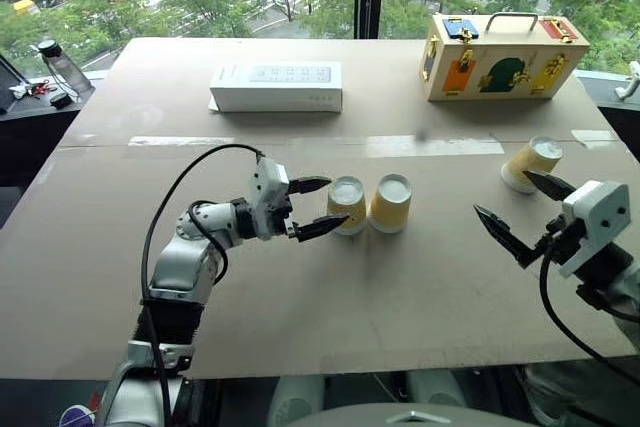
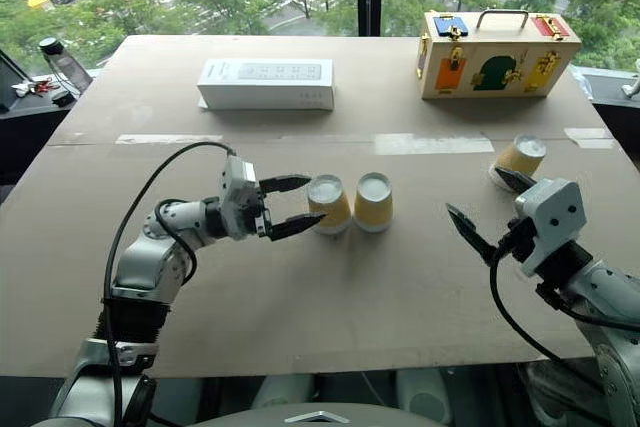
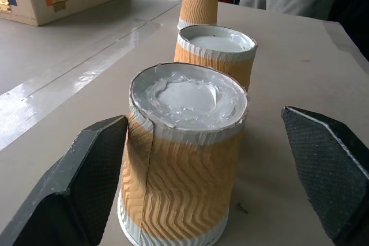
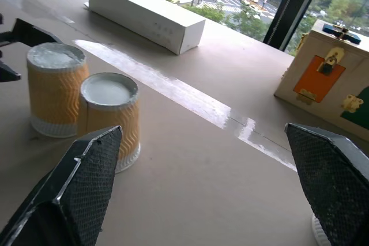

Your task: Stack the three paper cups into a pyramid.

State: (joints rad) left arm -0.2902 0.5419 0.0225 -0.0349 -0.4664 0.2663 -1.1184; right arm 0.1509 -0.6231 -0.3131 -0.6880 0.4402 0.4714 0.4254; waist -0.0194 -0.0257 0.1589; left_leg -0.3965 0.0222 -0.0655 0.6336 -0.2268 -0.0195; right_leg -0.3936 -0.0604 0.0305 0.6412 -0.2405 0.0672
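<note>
Brown cardboard-covered tabletop (image 1: 300,327) carrying three small yellow-tan ribbed paper cups with white bases, all upside down. Two cups near the middle of the tabletop, side by side and touching or nearly so: left cup (image 1: 347,204), right cup (image 1: 390,202). Third cup (image 1: 531,163) well apart, near the right edge, standing upside down like the others. No cup stacked on another; pyramid not yet formed.

Left gripper (image 1: 310,207) level, pointing at the left cup from its left; jaws wide open, one black finger on either side of the cup's near flank, nothing gripped. In the left wrist view, left cup (image 3: 184,154) standing between the spread fingers (image 3: 86,182), the other two cups in line behind it.

Right gripper (image 1: 520,209) hovering near the right edge, just in front of the third cup; jaws wide open, empty.

Along the far edge: long white rectangular box (image 1: 277,86) left of centre; pale wooden latch-board case with metal handle and coloured panels (image 1: 497,57) toward the far right corner.
</note>
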